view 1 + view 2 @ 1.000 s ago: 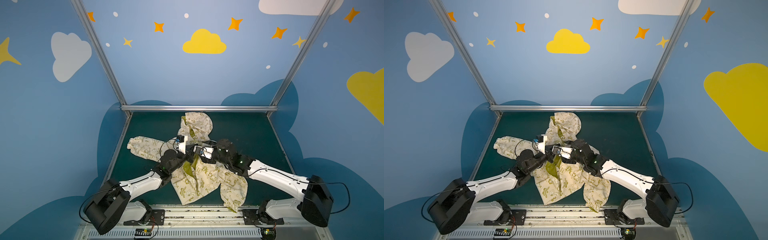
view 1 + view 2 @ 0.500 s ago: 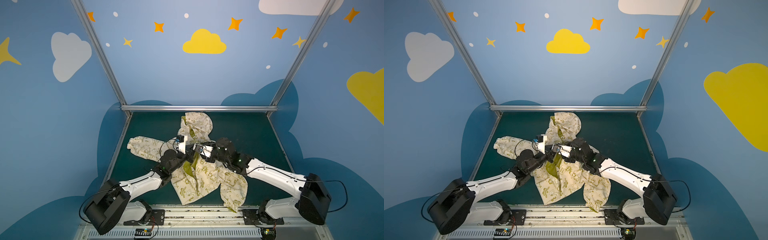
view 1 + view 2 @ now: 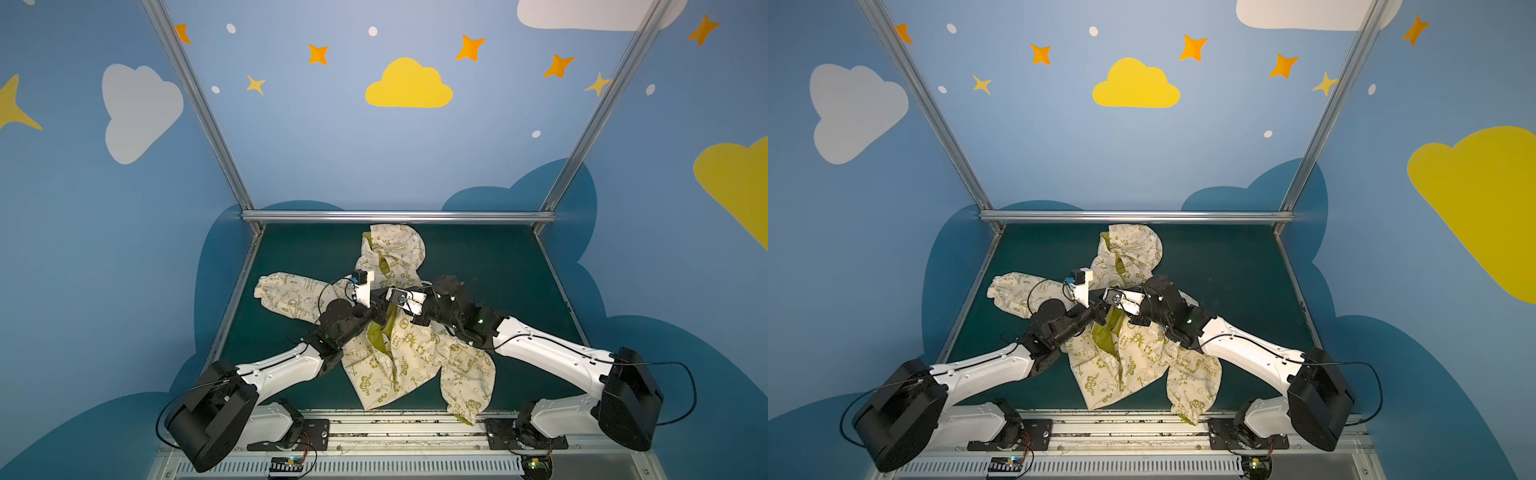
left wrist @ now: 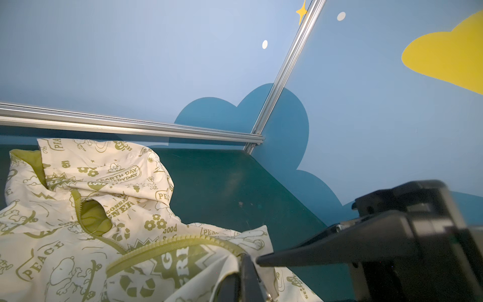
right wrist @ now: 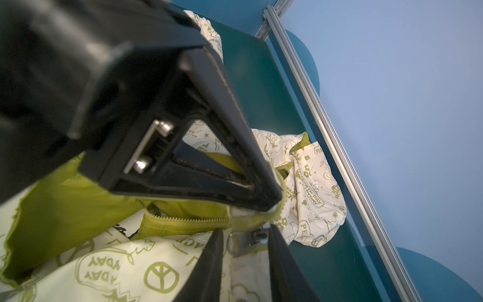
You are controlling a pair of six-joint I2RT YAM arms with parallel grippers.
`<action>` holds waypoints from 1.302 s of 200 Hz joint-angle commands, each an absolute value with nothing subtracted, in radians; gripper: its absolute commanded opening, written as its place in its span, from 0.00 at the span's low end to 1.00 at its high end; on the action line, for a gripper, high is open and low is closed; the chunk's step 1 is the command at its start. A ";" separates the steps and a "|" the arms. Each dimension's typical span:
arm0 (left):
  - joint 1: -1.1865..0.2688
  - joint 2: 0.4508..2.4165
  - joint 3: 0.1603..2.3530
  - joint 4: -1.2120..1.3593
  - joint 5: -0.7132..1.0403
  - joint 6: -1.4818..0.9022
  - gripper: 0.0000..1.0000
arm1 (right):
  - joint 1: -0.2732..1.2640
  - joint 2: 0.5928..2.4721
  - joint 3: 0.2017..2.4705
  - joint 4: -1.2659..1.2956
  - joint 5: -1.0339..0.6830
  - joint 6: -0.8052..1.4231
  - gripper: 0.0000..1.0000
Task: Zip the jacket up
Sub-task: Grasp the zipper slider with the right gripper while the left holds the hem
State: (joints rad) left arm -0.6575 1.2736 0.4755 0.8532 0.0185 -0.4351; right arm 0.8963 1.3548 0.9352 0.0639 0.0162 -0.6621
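Cream printed jacket (image 3: 397, 365) (thin, rumpled)

left arm (image 3: 282, 370) and right arm (image 3: 548, 349), white shells on long links, black joints; bulky black housings (image 3: 208, 419); thin black cables (image 3: 691, 384) looping; white wrist camera blocks (image 3: 365, 291); left gripper (image 5: 270, 201) black, wedge-shaped, two silver screws (image 5: 163, 128)

Blue walls (image 3: 374, 166), painted clouds (image 3: 409, 85), stars (image 3: 318, 54), aluminium frame (image 3: 395, 216), green tabletop (image 3: 478, 257)
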 commanded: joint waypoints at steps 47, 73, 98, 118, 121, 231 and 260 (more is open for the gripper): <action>-0.664 1.258 0.473 0.856 0.005 -0.429 0.03 | 0.884 1.311 0.953 0.077 -0.002 -0.645 0.17; -0.665 1.257 0.473 0.857 0.002 -0.429 0.03 | 0.876 1.317 0.957 0.074 -0.009 -0.643 0.10; -0.666 1.254 0.473 0.855 0.000 -0.429 0.03 | 0.870 1.328 0.966 0.066 -0.021 -0.644 0.06; -0.667 1.253 0.474 0.856 -0.001 -0.428 0.03 | 0.868 1.337 0.974 0.063 -0.020 -0.646 0.04; -0.666 1.254 0.474 0.856 0.000 -0.428 0.03 | 0.868 1.339 0.975 0.063 -0.020 -0.646 0.04; -0.666 1.246 0.471 0.853 -0.011 -0.425 0.03 | 0.864 1.362 0.993 0.045 -0.050 -0.623 0.10; -0.669 1.240 0.469 0.848 -0.014 -0.422 0.03 | 0.864 1.364 0.989 0.043 -0.059 -0.617 0.07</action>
State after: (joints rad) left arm -0.6643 1.2625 0.4751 0.8524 -0.0006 -0.4339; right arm 0.8673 1.3575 0.9657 0.0467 -0.0383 -0.6384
